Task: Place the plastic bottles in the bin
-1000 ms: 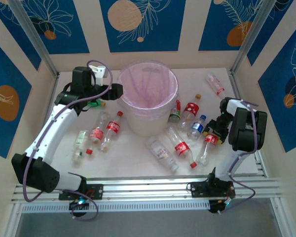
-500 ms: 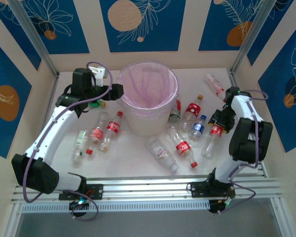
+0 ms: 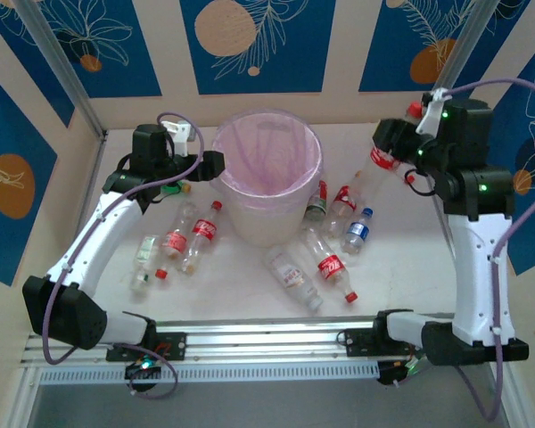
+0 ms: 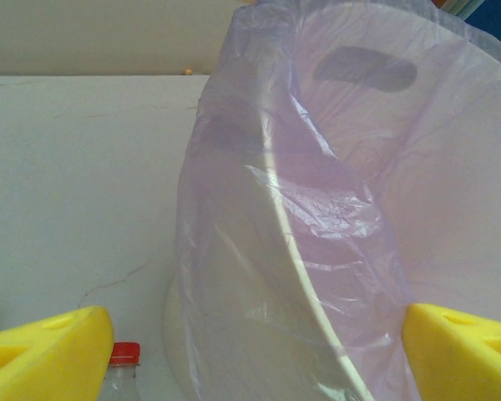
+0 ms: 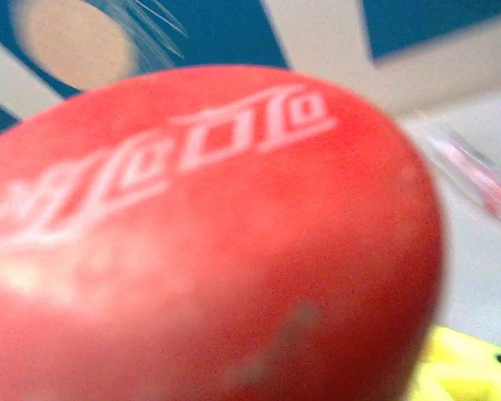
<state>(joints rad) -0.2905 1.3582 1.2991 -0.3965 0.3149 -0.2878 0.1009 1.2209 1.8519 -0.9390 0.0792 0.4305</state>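
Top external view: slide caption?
Right pincer holds a red-labelled bottle right of the bin; left pincer open beside it.

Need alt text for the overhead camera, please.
The right end effector holds a red-labelled bottle aloft, right of the bin. The left end effector sits by the bin's left rim. Other bottles lie around it on the table.

The bin [image 3: 263, 223] stands as a wall just in front of my wide-open left pincer [image 3: 209, 165]; only its mouth is free, from above. Loose bottles [image 3: 205, 230] litter the table [image 3: 241, 290] left of the bin, and a thicker cluster [image 3: 330, 265] crowds its right foot, while the strip by the near rail is bare. Nothing stands between the bin's mouth and my right pincer [image 3: 390, 143], held high with a bottle [image 3: 374, 174] in its grip.
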